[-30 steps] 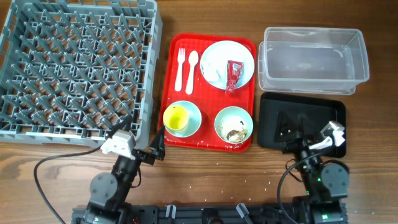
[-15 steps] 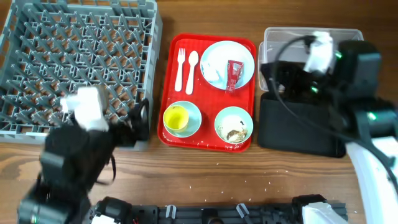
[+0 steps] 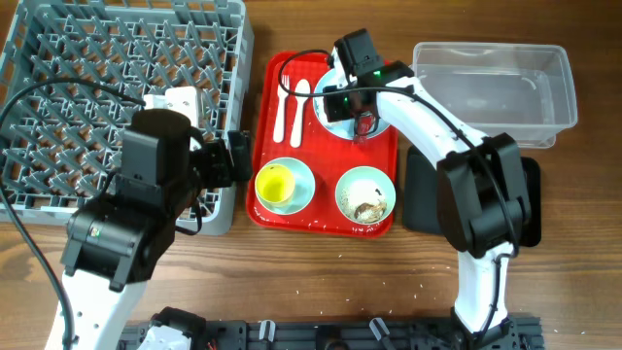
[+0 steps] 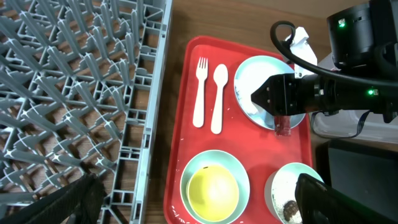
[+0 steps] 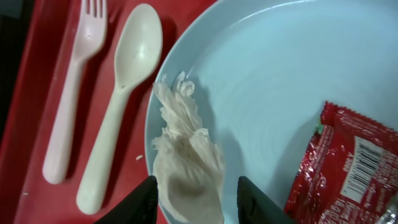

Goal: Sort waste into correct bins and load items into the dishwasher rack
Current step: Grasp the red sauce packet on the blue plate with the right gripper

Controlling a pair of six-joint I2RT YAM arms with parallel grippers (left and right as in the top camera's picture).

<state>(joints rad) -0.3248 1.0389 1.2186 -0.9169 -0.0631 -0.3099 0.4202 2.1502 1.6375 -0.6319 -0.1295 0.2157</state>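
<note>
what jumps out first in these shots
The bright red tray sits mid-table beside a big grey rack. The right gripper is closing over the plate, straddling a crumpled white scrap, with a red sauce packet next to it.

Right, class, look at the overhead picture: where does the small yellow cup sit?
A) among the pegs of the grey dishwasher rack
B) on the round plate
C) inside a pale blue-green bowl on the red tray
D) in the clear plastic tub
C: the yellow cup stands inside the bowl at the near left corner of the red tray.
</note>
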